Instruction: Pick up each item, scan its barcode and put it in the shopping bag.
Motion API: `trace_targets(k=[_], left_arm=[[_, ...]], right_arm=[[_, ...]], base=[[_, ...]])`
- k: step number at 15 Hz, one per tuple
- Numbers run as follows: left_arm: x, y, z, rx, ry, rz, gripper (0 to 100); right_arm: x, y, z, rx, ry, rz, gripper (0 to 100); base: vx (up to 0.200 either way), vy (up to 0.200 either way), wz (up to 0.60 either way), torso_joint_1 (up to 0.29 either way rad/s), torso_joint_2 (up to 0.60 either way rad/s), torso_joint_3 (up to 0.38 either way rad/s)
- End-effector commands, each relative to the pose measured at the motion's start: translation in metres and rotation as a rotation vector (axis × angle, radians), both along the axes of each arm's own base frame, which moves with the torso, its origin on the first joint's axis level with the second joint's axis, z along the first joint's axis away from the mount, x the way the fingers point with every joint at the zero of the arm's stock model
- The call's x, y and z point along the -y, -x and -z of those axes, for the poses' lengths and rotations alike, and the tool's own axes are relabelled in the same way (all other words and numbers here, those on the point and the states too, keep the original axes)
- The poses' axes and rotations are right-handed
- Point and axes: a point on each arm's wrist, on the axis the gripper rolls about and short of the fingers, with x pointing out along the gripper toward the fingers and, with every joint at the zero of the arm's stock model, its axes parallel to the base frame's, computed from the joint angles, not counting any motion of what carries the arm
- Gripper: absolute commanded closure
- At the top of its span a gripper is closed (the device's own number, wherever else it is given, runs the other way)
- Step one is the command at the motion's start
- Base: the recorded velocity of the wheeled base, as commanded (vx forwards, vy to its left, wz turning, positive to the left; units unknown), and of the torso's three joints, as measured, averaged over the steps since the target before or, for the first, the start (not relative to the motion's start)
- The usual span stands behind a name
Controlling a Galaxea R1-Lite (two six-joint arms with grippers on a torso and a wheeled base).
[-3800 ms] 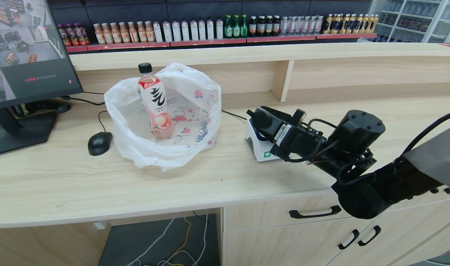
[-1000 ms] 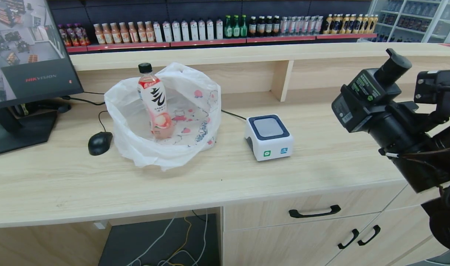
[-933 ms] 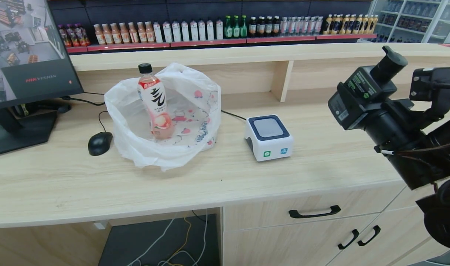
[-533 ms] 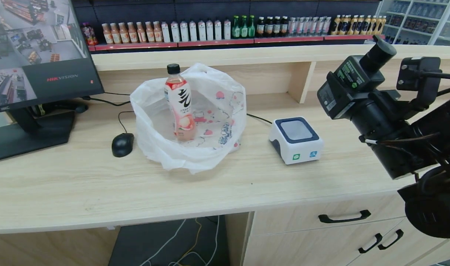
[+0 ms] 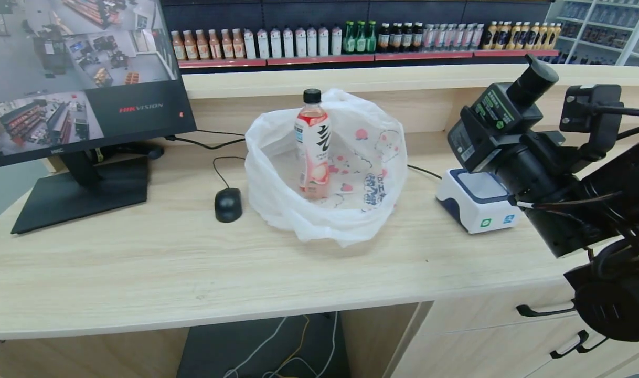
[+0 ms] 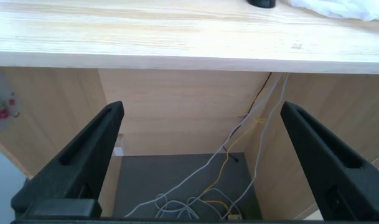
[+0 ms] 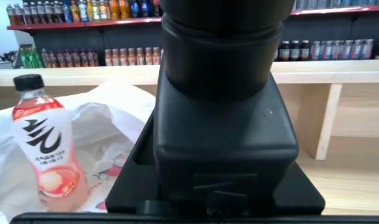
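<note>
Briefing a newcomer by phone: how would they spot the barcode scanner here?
On the long wooden counter, find the white shopping bag. The scanner is the small box at the bag's right. Unlike the black mouse left of the bag, it is white with a dark blue frame on top.

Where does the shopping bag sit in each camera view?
Head view: shopping bag mid-counter, bottle standing inside.
Left wrist view: shopping bag edge, on the counter.
Right wrist view: shopping bag around the bottle.
Shared landmark: the wooden counter.
</note>
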Motion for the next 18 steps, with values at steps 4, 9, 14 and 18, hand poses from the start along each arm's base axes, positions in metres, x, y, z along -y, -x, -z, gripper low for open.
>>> trace_targets(k=[4, 9, 14, 18], left_arm=[[0.0, 0.0, 0.0, -0.001, -0.002, -0.001, 0], [0.0, 0.0, 0.0, 0.0, -0.003, 0.0, 0], [0.0, 0.0, 0.0, 0.0, -0.003, 0.0, 0], [0.0, 0.0, 0.0, 0.0, -0.003, -0.001, 0]], right_arm=[[-0.012, 0.007, 0.006, -0.02, 0.013, -0.047, 100], [-0.019, 0.013, 0.01, -0.038, 0.021, -0.082, 100], [-0.027, -0.018, -0.019, -0.146, 0.07, -0.05, 100], [-0.017, -0.05, -0.02, -0.221, 0.095, 0.014, 100]], base=[[0.0, 0.2, 0.0, 0.002, 0.01, 0.0], [0.0, 0.04, 0.0, 0.0, 0.0, 0.0], [0.0, 0.0, 0.0, 0.0, 0.0, 0.0], [0.0, 0.0, 0.0, 0.0, 0.0, 0.0]])
